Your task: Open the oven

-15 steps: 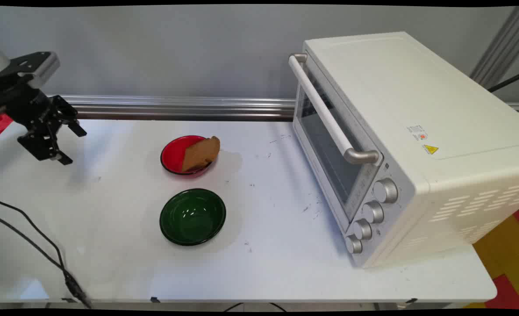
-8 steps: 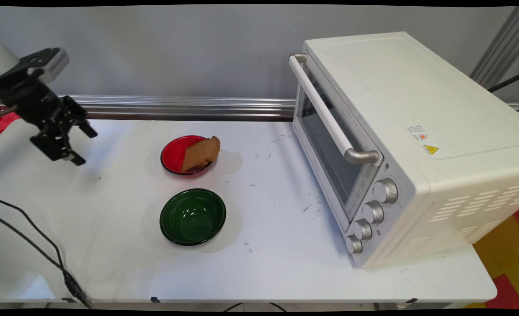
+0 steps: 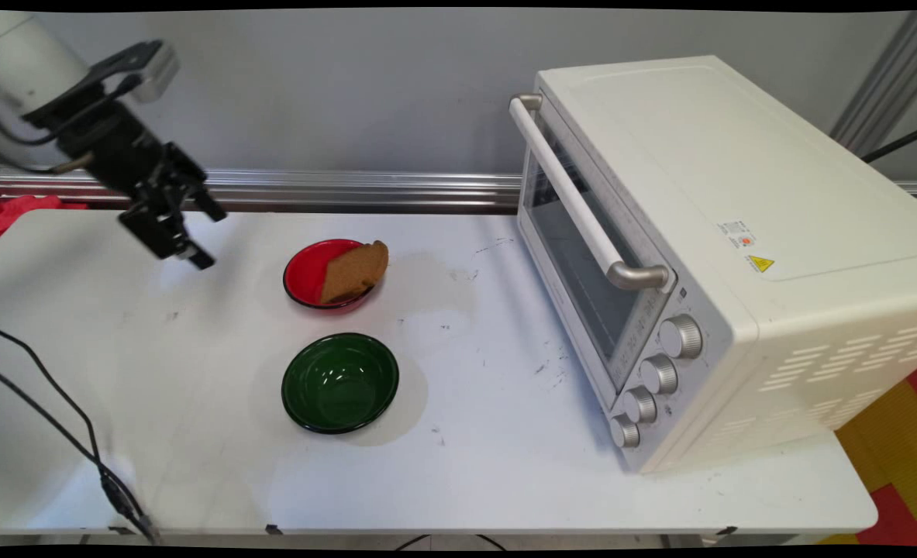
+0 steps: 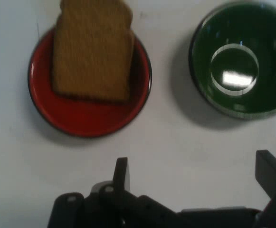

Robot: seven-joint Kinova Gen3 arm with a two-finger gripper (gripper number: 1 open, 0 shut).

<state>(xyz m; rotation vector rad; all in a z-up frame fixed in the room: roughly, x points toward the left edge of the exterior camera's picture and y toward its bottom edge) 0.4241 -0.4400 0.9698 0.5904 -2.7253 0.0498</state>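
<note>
My black gripper (image 3: pixel 210 236) hangs open and empty above the table's far left, a short way left of a red plate (image 3: pixel 308 273). A brown slice of bread (image 3: pixel 355 270) leans on that plate's right rim. A green bowl (image 3: pixel 339 381), empty, sits just in front of the plate. In the hand view the red plate (image 4: pixel 88 118) with the bread (image 4: pixel 91 51) is at upper left, the green bowl (image 4: pixel 240 59) at upper right, and my gripper (image 4: pixel 195 173) shows its two fingers wide apart over bare table.
A white toaster oven (image 3: pixel 706 248) with its door shut and handle (image 3: pixel 574 194) facing left fills the table's right side. Black cables (image 3: pixel 63 426) trail over the near left corner. A metal rail (image 3: pixel 334 190) runs along the back edge.
The gripper has risen and swung right, from the far left edge towards the red plate. The plate, bread, bowl and oven have not moved.
</note>
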